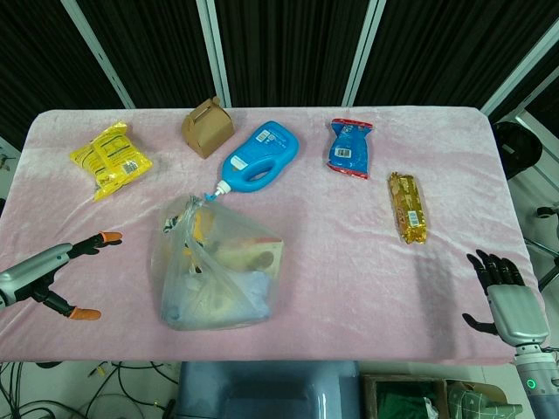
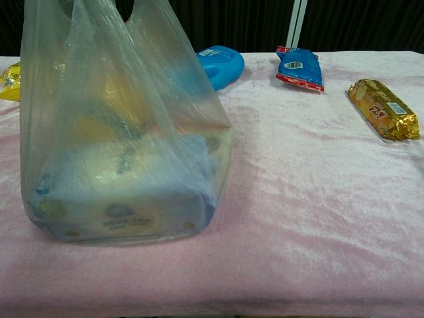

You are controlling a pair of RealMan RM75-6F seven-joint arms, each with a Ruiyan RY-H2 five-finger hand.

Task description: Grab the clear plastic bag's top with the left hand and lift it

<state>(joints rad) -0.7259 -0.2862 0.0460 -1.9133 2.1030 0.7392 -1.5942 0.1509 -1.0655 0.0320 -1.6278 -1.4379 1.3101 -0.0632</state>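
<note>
The clear plastic bag (image 1: 218, 271) stands on the pink table near its front edge, filled with packaged goods. Its handles (image 1: 188, 214) stick up at the top, slightly to the left. In the chest view the bag (image 2: 119, 132) fills the left half and its handles run out of the top of the frame. My left hand (image 1: 65, 275) hovers to the left of the bag, open, fingers spread with orange tips, not touching it. My right hand (image 1: 502, 292) hovers open near the table's front right corner, holding nothing. Neither hand shows in the chest view.
Behind the bag lies a blue detergent bottle (image 1: 259, 157), its cap close to the handles. A brown cardboard box (image 1: 207, 127) and a yellow snack pack (image 1: 109, 159) sit back left. A blue snack bag (image 1: 350, 147) and a gold wrapped bar (image 1: 408, 207) lie to the right.
</note>
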